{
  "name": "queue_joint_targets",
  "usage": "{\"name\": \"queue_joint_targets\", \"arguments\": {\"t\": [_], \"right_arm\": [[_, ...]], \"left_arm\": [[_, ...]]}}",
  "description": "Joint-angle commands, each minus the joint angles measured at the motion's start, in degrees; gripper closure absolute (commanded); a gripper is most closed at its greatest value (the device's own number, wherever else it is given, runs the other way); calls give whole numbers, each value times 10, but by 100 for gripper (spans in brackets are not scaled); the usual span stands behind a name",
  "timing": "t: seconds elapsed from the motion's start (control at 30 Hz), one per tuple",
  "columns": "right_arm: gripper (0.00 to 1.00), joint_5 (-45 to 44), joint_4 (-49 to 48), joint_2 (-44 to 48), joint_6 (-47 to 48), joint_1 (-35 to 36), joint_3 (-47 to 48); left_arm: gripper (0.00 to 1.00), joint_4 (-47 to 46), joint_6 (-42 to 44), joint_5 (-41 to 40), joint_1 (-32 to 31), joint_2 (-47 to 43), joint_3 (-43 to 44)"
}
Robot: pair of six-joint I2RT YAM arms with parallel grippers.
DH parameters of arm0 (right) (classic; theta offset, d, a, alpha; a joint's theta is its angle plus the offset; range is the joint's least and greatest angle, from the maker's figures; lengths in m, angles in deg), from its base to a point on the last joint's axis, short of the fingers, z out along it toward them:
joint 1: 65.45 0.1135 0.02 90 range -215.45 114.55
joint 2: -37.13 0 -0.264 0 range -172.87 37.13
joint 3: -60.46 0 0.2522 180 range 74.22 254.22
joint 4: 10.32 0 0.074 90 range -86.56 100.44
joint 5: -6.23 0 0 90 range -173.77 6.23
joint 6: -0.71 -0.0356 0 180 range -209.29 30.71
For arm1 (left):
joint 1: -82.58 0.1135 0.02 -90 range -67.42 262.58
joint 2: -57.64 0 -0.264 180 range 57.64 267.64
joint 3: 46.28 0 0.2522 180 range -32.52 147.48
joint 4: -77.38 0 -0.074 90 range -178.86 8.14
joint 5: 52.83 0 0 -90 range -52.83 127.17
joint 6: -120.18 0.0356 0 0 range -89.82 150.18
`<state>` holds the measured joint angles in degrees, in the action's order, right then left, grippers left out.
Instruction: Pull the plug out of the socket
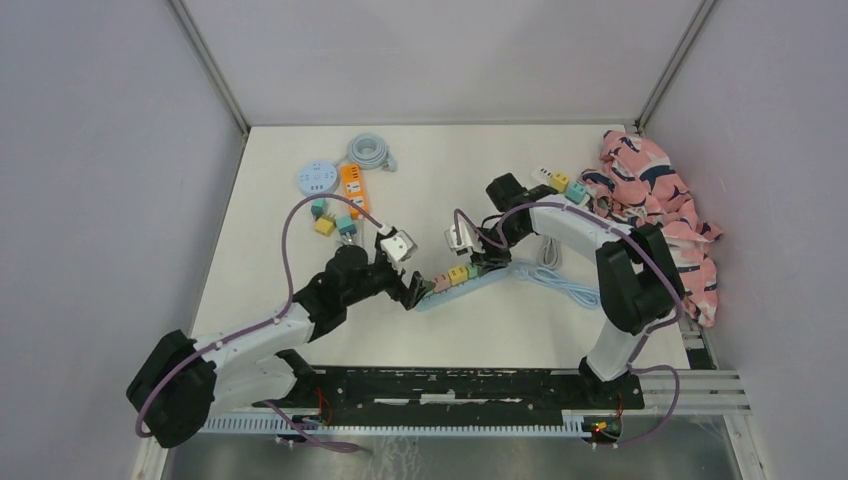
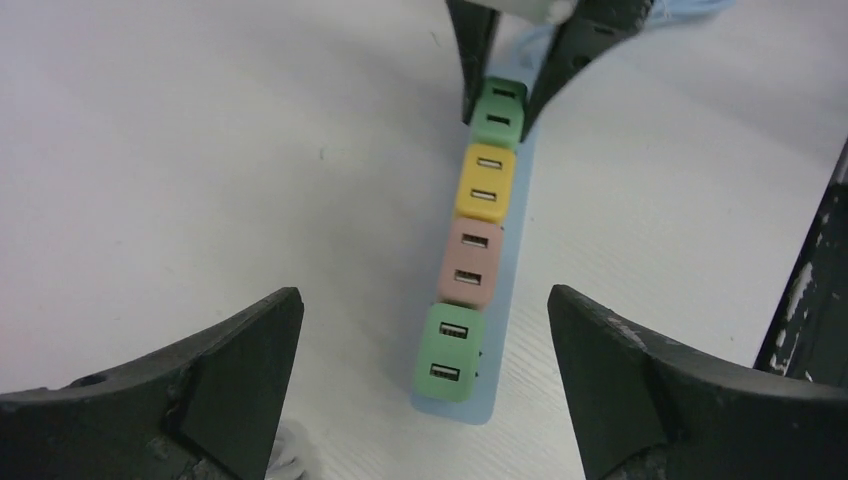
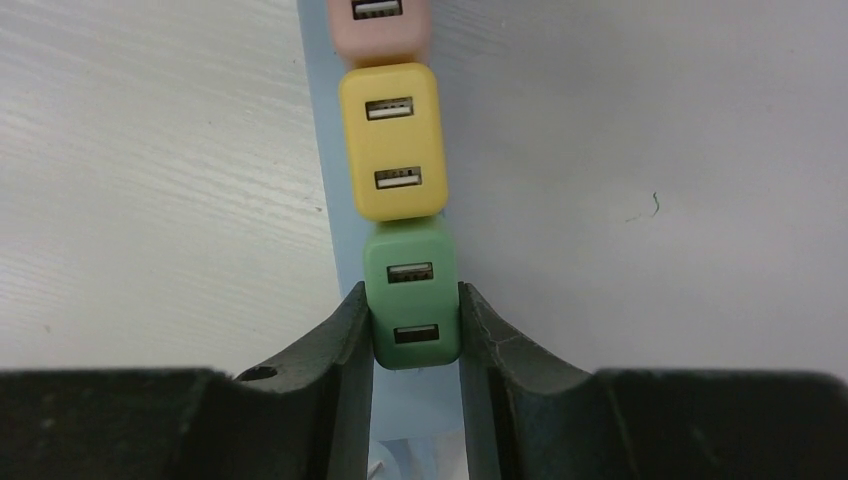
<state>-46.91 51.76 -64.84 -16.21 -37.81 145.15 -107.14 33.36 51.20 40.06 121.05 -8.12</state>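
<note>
My left gripper (image 1: 415, 291) hangs released over the near end of the light blue power strip (image 2: 503, 330). Its fingers (image 2: 230, 370) are spread wide to either side and touch nothing. Directly below it on the strip sits a green plug (image 2: 452, 350), then a pink plug (image 2: 470, 262) and a yellow plug (image 2: 487, 182). There are four cubes in one row, each touching the next, with their USB ports facing up. At the far end of the row is the second green plug (image 3: 410, 275), and my right gripper (image 3: 413, 300) is clenched on it, one finger pressed against each side. That plug sits on the strip, right against the yellow one.

The strip lies slanted across the white table (image 1: 500, 330), and its pale cable (image 1: 560, 285) trails off to the right beside my right arm. Further back on the left lie a few loose plugs (image 1: 324, 226), a round socket hub (image 1: 318, 178), an orange power strip (image 1: 352, 182) and a coiled grey cable (image 1: 370, 152). In the far right corner a pink patterned cloth (image 1: 660, 195) is bunched against the wall
</note>
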Motion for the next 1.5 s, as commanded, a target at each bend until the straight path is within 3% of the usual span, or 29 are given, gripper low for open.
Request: {"name": "queue_joint_targets", "arguments": {"t": [0.0, 0.07, 0.2, 0.4, 0.57, 1.23, 1.47], "right_arm": [[100, 19, -75, 74, -102, 3, -49], [100, 19, -93, 91, -142, 6, -67], [100, 12, -126, 110, -176, 13, -101], [100, -5, -129, 104, -211, 22, -108], [100, -2, -145, 108, -231, 31, -117], [100, 8, -146, 98, -227, 47, -120], [100, 8, -143, 98, -220, 48, -119]], "left_arm": [[1, -58, -52, -81, -1, -96, -29], [1, -71, -67, -90, 0, -132, -46], [1, -96, -74, -32, 1, -163, -73], [1, -185, -88, 58, 0, -138, -121], [5, -259, -86, 87, -1, -99, -130], [7, -182, 102, 16, -93, 130, 5], [19, -116, 151, 1, -92, 188, 61]]}}
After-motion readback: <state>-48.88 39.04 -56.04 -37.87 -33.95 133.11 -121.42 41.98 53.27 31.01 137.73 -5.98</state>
